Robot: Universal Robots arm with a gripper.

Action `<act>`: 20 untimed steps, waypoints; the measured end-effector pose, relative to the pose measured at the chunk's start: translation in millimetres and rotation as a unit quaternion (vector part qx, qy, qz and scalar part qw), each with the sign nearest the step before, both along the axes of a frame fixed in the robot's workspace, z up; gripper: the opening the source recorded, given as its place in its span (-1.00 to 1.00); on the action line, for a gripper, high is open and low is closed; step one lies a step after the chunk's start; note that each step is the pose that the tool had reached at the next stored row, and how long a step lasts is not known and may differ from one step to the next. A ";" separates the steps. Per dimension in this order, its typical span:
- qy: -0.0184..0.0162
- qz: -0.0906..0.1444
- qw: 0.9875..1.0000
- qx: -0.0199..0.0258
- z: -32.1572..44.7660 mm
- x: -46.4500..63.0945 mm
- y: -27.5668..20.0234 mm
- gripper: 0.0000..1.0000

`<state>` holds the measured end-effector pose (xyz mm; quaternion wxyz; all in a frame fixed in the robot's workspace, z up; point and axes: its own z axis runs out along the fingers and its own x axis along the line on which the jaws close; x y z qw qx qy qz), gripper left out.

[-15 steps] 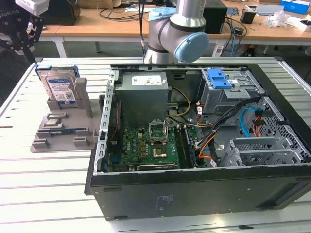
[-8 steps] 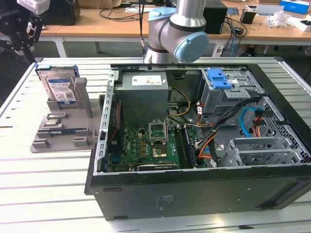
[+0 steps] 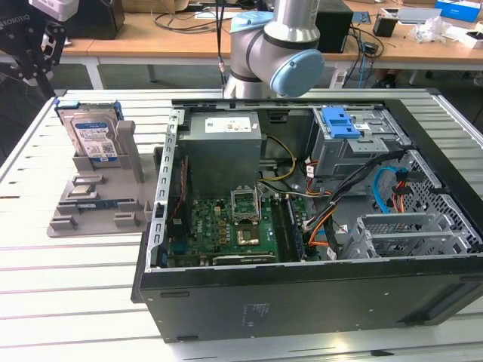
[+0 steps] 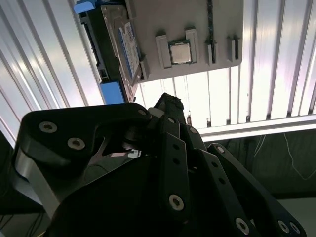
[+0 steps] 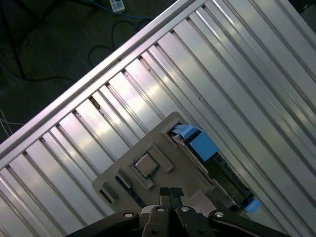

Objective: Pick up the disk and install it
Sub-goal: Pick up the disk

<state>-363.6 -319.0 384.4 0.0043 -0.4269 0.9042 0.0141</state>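
Upper left of the exterior view: disk (image 3: 89, 134) standing on edge in a holder (image 3: 130, 154). In front of it, lying flat in the same holder, a chip (image 3: 83, 190). Holder on the surface (image 3: 68, 294), just left of an open computer case (image 3: 302, 302) across centre and right. Behind the case, top centre, arm (image 3: 279, 45). Top left corner, above the disk: claw (image 3: 38, 56).
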 end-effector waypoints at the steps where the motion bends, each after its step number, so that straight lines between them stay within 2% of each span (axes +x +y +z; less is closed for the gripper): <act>1: 0.000 0.003 1.000 0.000 0.0 0.0 0.0 -0.79; 8: 0.000 0.024 1.000 0.000 0.0 0.0 0.0 -0.79; 13: 0.000 0.044 0.999 0.000 0.0 0.0 0.0 -0.79; 19: 0.000 0.072 0.997 0.000 0.0 0.0 0.0 -0.79; 20: 0.000 0.083 0.997 0.000 0.0 0.0 0.0 -0.79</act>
